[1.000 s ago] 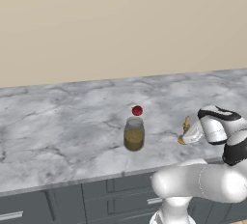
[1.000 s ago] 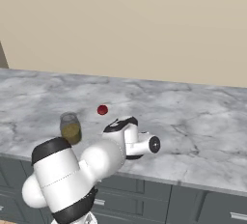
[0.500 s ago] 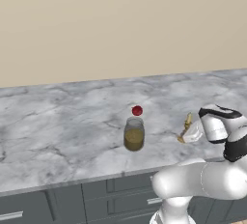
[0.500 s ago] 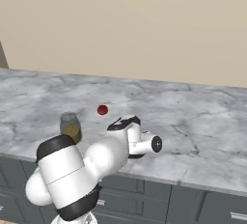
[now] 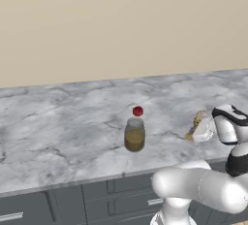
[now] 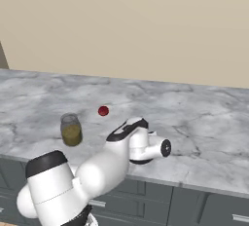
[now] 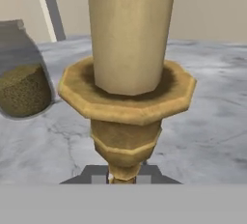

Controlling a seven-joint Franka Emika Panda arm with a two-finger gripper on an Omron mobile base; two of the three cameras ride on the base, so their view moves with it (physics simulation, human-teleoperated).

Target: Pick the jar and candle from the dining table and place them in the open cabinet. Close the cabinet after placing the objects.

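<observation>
1. A plain beige wall backs the dining table [image 5: 58,122], a marble-veined slab over dark drawer fronts.
2. The gripper [image 7: 123,177] is clamped on the candle [image 7: 130,63] low on its brass holder; the pale stick rises straight up the hand view.
3. From the left base view the candle [image 5: 196,123] is held tilted off the table, well right of the jar [image 5: 134,135].
4. The jar [image 6: 71,129] waits upright, with a small red ball [image 6: 103,110] just behind it.
5. Judged next: carry the candle on to the right, keeping the flared base clear of the slab.
6. Keep the hand level during the carry; a thin stem gripped low could swing or slip.
7. Steer away from the jar while withdrawing.
</observation>
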